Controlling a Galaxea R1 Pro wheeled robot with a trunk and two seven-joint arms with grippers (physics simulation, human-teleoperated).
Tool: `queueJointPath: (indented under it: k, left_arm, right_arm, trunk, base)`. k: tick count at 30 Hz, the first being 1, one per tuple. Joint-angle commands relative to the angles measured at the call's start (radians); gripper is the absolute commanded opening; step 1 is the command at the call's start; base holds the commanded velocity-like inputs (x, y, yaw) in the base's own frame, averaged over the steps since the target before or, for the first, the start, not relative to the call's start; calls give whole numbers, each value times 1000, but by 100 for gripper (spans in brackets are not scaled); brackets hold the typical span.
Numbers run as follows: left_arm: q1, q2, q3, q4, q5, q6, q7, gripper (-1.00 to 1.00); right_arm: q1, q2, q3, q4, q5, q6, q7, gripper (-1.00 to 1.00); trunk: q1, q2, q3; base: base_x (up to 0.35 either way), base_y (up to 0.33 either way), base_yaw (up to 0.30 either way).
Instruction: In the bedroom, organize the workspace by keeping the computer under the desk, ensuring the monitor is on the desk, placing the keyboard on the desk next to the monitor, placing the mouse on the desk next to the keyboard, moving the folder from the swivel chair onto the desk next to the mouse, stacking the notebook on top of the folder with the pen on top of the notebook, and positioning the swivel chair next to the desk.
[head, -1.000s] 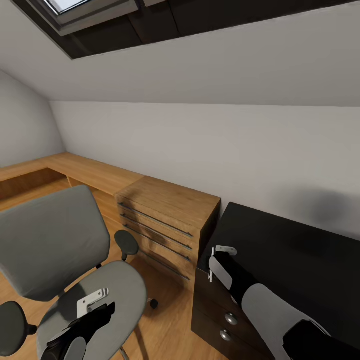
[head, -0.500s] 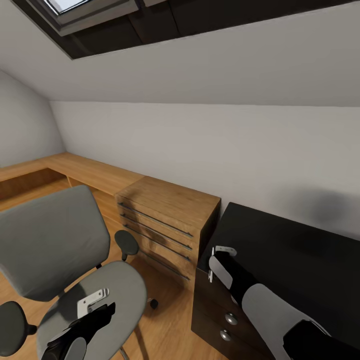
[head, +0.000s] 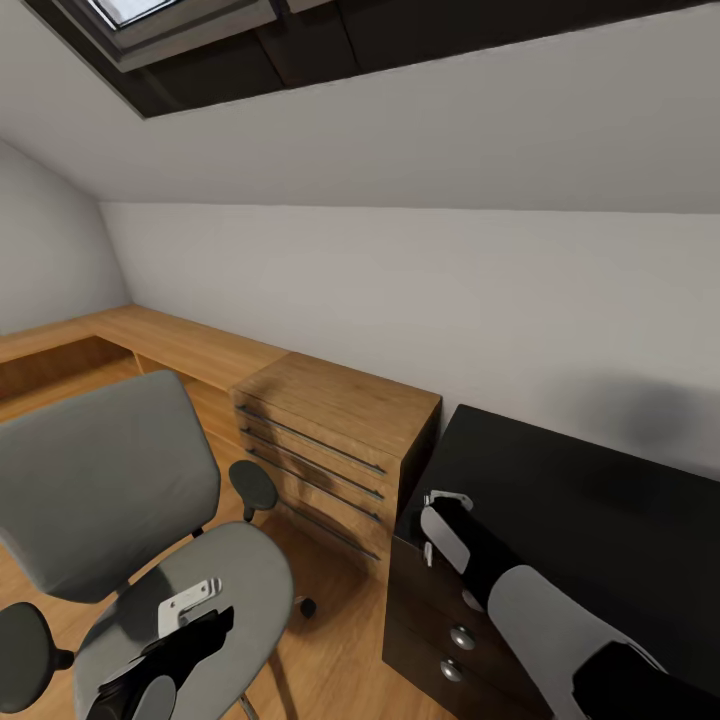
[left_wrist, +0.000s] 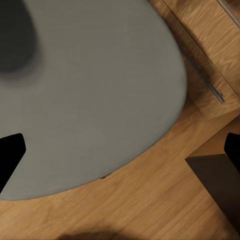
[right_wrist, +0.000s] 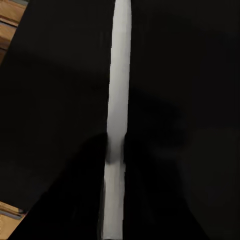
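Swivel chair (head: 150, 540) at 8 o'clock, chest of drawers (head: 335, 440) at centre, desk (head: 590, 510) at 4 o'clock, adjoining the chest.

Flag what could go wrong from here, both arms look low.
1. The left pincer, open, hovers close over the seat of the swivel chair. A touch could roll the chair, perhaps into the wooden chest beside it.
2. The right pincer sits just above the desk near its edge. Driving the base or lowering the arm could scrape the top or catch the drawer unit below.
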Motion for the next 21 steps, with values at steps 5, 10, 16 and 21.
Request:
queueJointPath:
  k: [5, 10, 16, 21]
  left_arm:
    - [0, 0, -1, -2, 10, 1, 10, 100]
    - [0, 0, -1, -2, 10, 1, 10, 100]
    - [0, 0, -1, -2, 10, 1, 10, 100]
    - [0, 0, -1, -2, 10, 1, 10, 100]
  right_arm:
    - [-1, -3, 6, -9, -16, 16, -10, -100]
    - [-1, -4, 6, -10, -16, 17, -10, -100]
    - [-1, -4, 6, -10, -16, 18, -10, -100]
    - [-1, -3, 6, -10, -16, 18, -10, -100]
  trunk:
    - [0, -1, -1]
    - [0, -1, -1]
    - [0, -1, -1]
    - [0, -1, -1]
  base:
    - [0, 0, 0]
    - [0, 0, 0]
    - [0, 0, 0]
    - [0, 0, 0]
